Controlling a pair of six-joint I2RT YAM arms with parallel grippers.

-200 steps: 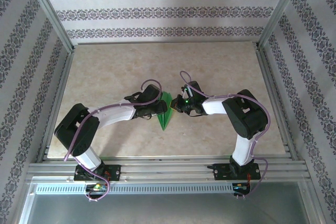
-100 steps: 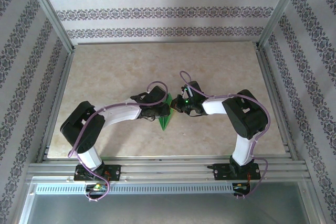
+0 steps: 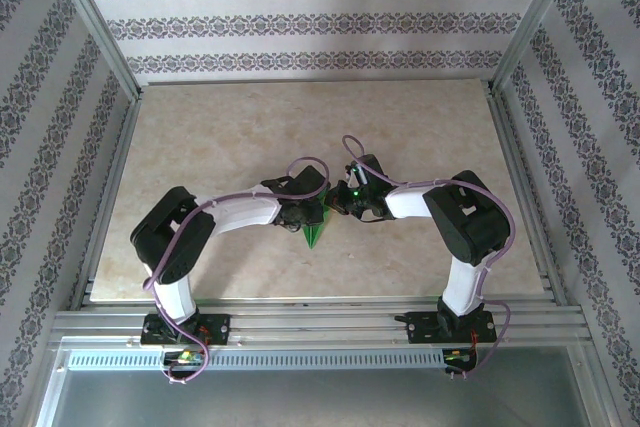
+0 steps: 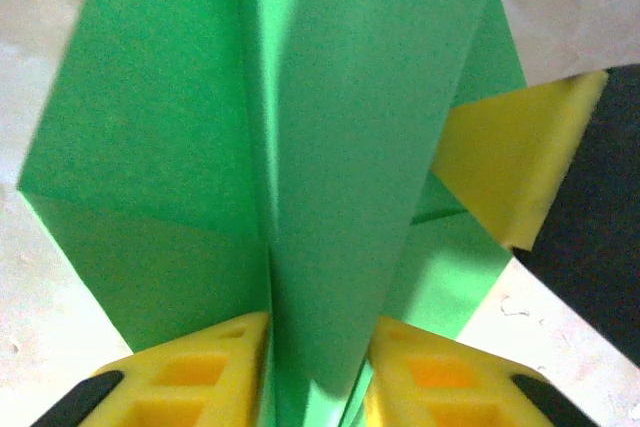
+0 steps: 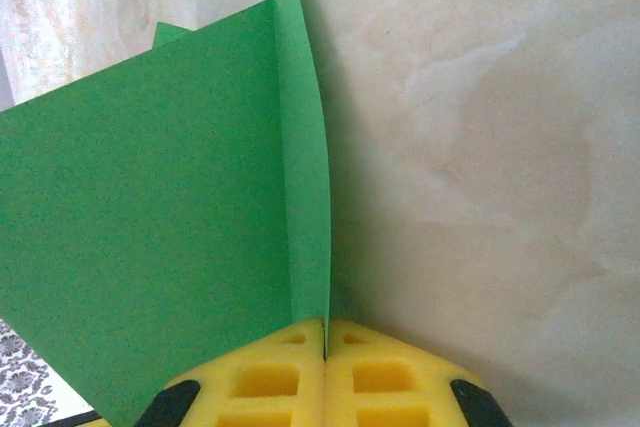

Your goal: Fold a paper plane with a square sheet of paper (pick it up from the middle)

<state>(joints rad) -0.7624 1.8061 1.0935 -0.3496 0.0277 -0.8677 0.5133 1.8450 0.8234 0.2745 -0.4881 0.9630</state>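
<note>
The paper plane is kept at the middle of the table, one edge clamped between the shut jaws of the right gripper. Its raised centre fold is straddled by the left gripper (whether it is pinched cannot be told). The pads should be squared on the crease before pressure is applied.

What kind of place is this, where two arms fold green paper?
Probably a robot test cell in a lab: an aluminium frame, patterned wall panels around a marble-look table, and a metal mounting rail along its near edge.
</note>
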